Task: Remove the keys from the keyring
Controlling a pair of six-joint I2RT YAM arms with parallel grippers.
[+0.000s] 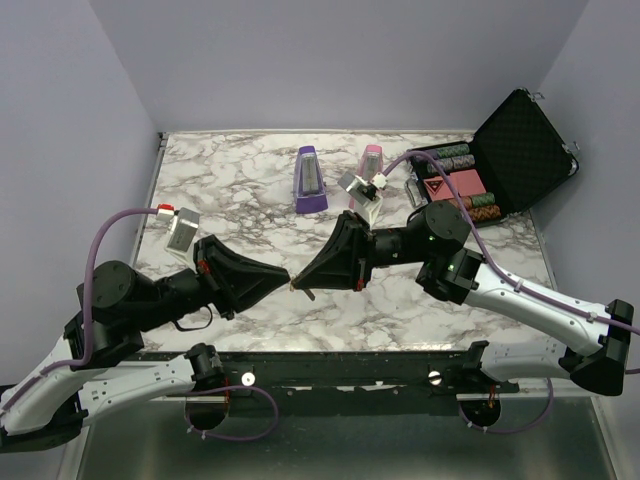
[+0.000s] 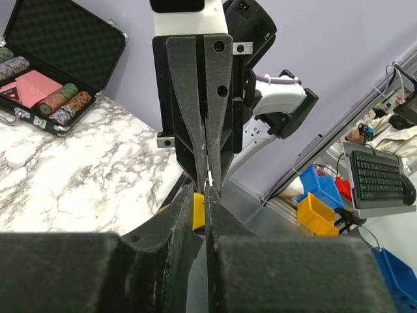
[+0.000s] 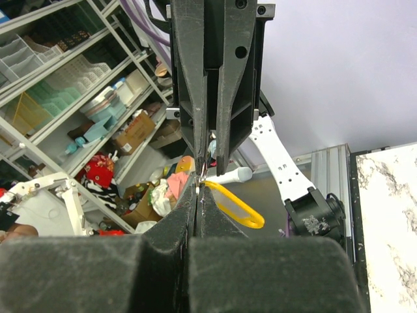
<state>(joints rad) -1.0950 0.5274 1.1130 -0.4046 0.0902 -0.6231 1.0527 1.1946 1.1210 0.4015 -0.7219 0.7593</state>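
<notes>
Both arms reach inward and meet tip to tip over the front middle of the marble table, held above its surface.

Left gripper: fingers pressed together, with only a hairline gap visible in its own wrist view. A thin silvery sliver of the keys is pinched at the very tip.

Right gripper: likewise clenched, its fingers nearly touching along their whole length. It bites the same small bunch from the opposite side. The two sets of fingertips almost touch each other.

Keys: clamped between the two grippers, clear of the table. A bright yellow loop hangs out to one side, just below the point where the tips meet. In the overhead view only a short dark stub and a speck of colour show there. The ring itself cannot be told apart from the keys in any view.

Other items, all at the back of the table and well apart from the grippers:
- A purple metronome stands upright near the middle.
- A pink metronome stands just to its right, partly hidden behind the right arm's wrist camera.
- A black case lies open at the far right corner. It holds rows of poker chips and a red card deck.
</notes>
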